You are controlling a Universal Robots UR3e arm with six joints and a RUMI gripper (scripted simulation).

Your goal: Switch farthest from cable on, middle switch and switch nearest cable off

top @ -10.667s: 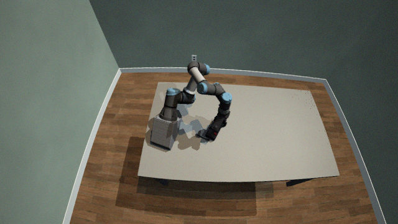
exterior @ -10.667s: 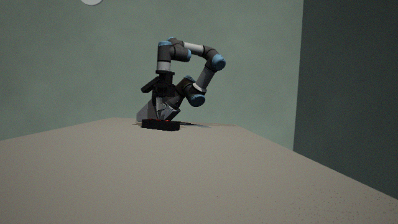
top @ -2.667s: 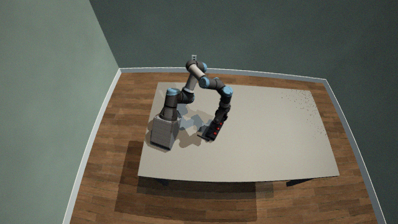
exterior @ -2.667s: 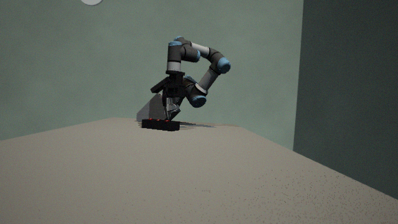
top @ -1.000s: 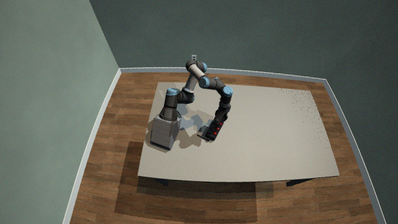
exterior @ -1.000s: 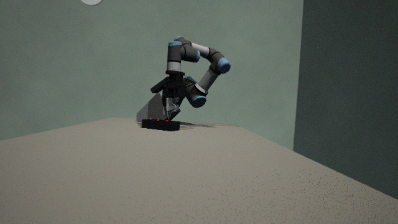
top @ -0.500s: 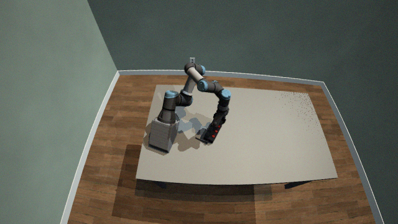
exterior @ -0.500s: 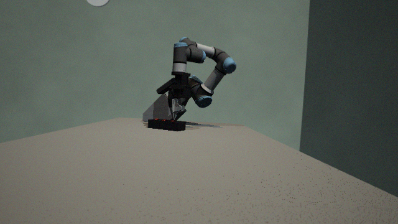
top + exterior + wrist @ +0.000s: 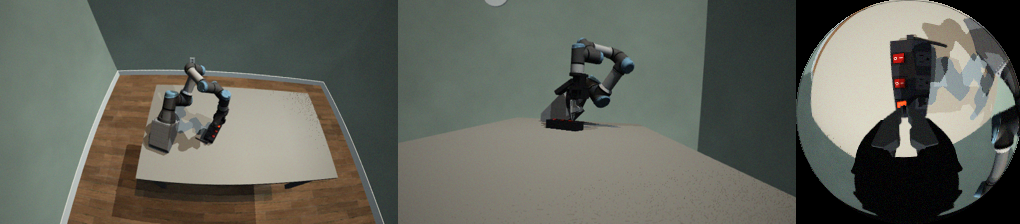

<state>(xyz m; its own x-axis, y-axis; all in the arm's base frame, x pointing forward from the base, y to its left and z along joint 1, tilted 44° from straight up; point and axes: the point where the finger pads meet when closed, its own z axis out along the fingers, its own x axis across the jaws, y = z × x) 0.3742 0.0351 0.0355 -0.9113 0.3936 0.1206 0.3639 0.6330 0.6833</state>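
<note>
From the top view, the power strip (image 9: 212,133) lies face up on the desk (image 9: 264,140), in the left half, near my pedestal (image 9: 161,137) and closer to the left edge than to the right. My gripper (image 9: 219,123) comes straight down over the end of the strip that points toward the far edge. Red dots of the switches show along its top, but they are too small here to read.

From the exterior view, my fingers are pinched together with nothing between them, and their joined tip sits right at the top face of the strip (image 9: 564,124), near one end. Whether the tip is pressing or only just touching I cannot tell. The strip is flat on the desk, switches upward, so the right-way-up part looks satisfied as things lie.

From the wrist view, the strip (image 9: 912,75) runs away from me, with three red switches in a row down its left side: the far switch (image 9: 898,58), the middle switch (image 9: 899,82) and the near switch (image 9: 901,104), which is just ahead of my closed tips and shows a more orange colour than the other two. A thin dark line at the far end may be the cable (image 9: 936,44). If so, I am at the switch farthest from it, the one meant to be on. I cannot read which switches are on, so I judge the middle and cable-end switches may be left to do.
</note>
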